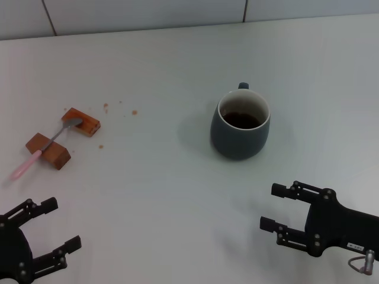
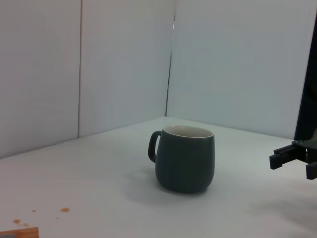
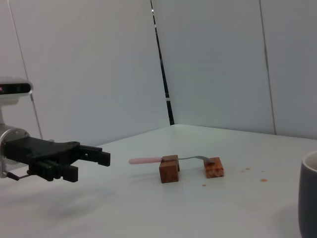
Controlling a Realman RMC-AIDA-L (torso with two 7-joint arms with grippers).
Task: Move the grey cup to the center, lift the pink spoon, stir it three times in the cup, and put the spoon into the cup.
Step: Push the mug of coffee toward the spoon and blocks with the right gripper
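Observation:
The grey cup stands upright right of the table's middle, its handle turned to the far side and dark liquid inside; it also shows in the left wrist view as the cup and at the picture's edge as the cup. The pink spoon lies across two brown wooden blocks at the left, silver bowl on the far block; the right wrist view shows the spoon too. My left gripper hovers open near the front left, short of the spoon. My right gripper is open at the front right, short of the cup.
The near block and far block hold the spoon off the table. Small brown spots lie scattered beside them. A wall bounds the white table's far edge.

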